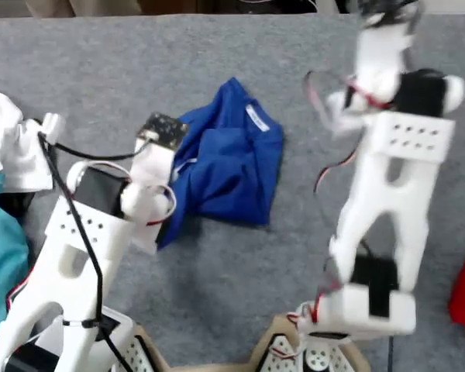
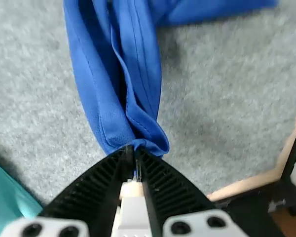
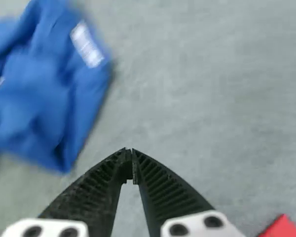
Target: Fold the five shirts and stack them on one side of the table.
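Fingers of the left gripper pinch a fold of the blue shirt, crumpled mid-way across the table; right gripper pressed closed, holding nothing, near the far edge

I'm looking at a table with a grey, felt-like top and a fuzzy nap. At its near edge there's a light wooden board. Something dark sits below the board, plus a brownish patch I can't identify. Past the far edge in my overhead feed there's a dark strip and pale beige shapes — too cropped to name. Light is soft and even across the grey.
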